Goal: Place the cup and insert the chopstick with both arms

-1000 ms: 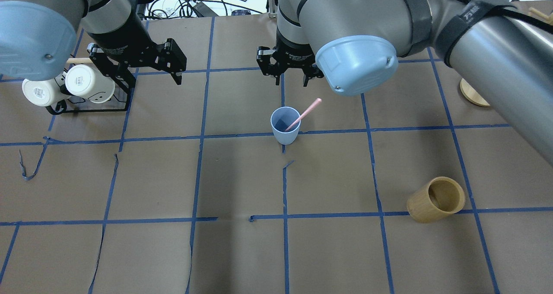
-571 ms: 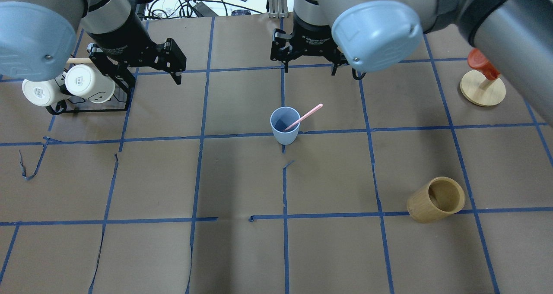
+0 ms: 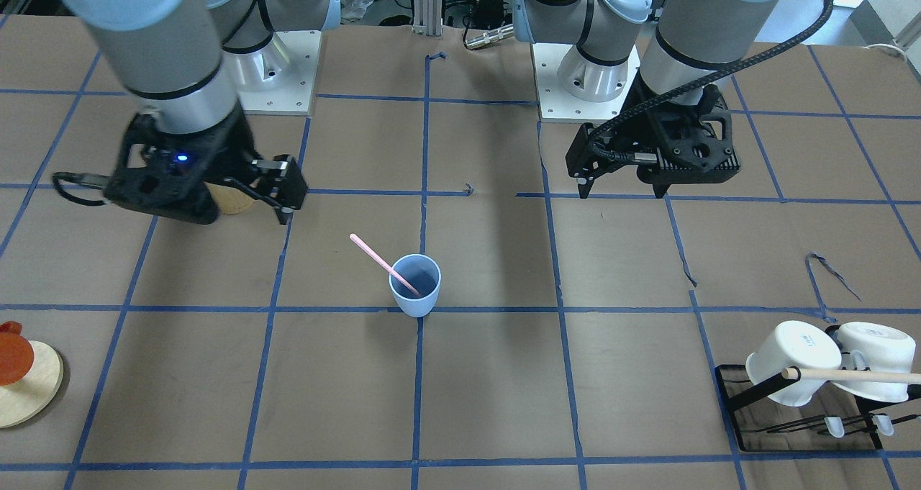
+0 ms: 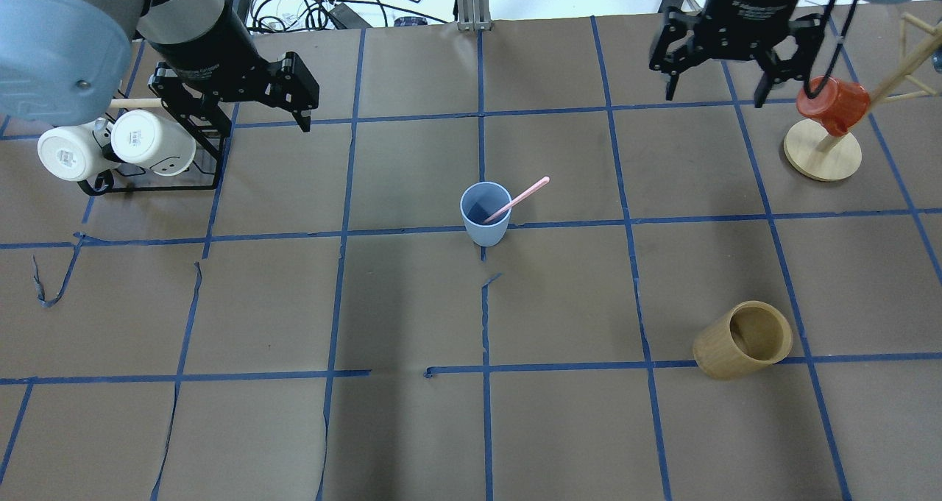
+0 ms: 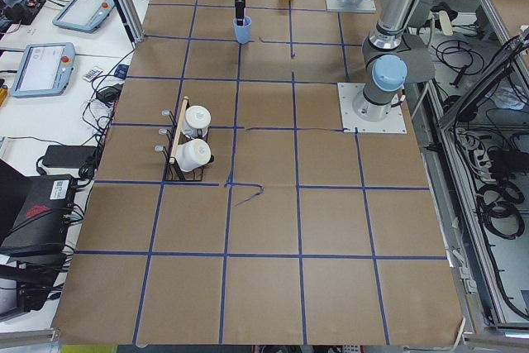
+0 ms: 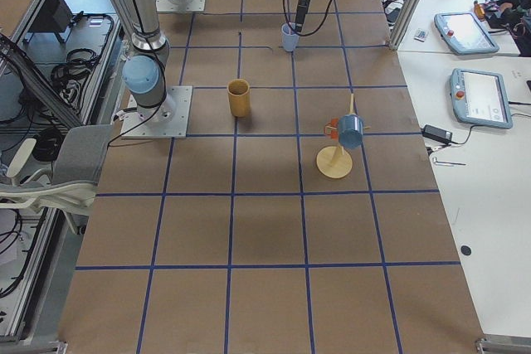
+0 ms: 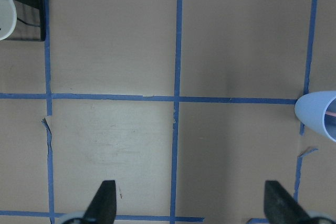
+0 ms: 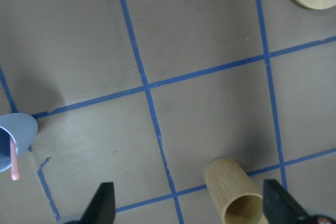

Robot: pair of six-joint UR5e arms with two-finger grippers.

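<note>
In the middle of the bench (image 4: 412,427), where two blue tape lines cross, the cup (image 4: 486,212) stands upright with its mouth up. The chopstick (image 4: 526,199) is in it. Its lower end is down inside the cup and its shaft rests on the rim. Its long axis is slanted, neither upright nor flat, and the free end points up and out toward the robot's right.

By my reading, both parts of the job are done: the cup is placed and the stick is inserted. All the next move calls for is to keep the arms well clear so nothing knocks the stick or tips the cup.

The left gripper (image 7: 191,205) hangs over bare bench, well apart from the cup. Its fingers are spread wide and hold nothing. The right gripper (image 4: 717,89) hangs over the far right of the bench, also spread wide and empty.
</note>
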